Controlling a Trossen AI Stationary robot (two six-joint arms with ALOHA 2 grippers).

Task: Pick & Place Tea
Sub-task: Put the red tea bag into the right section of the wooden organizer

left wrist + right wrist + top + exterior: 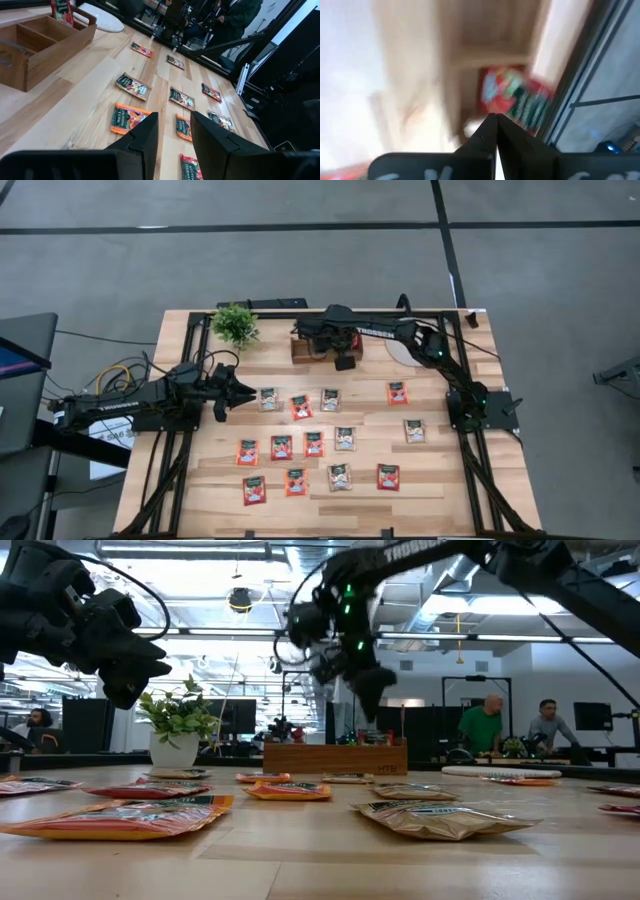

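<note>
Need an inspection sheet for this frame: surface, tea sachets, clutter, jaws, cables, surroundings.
Surface: wooden table, no spills seen.
Job's things: tea sachets, red-orange and pale, lie flat in loose rows; one red sachet sits in the wooden tray.
Clutter: potted plant and round pale disc at the far edge.
Grippers: left gripper beside the rows, jaws open, empty; right gripper over the tray, jaws shut, empty.
Cables: loose coloured cables off the left side.
Surroundings: two people at a distant bench.
</note>
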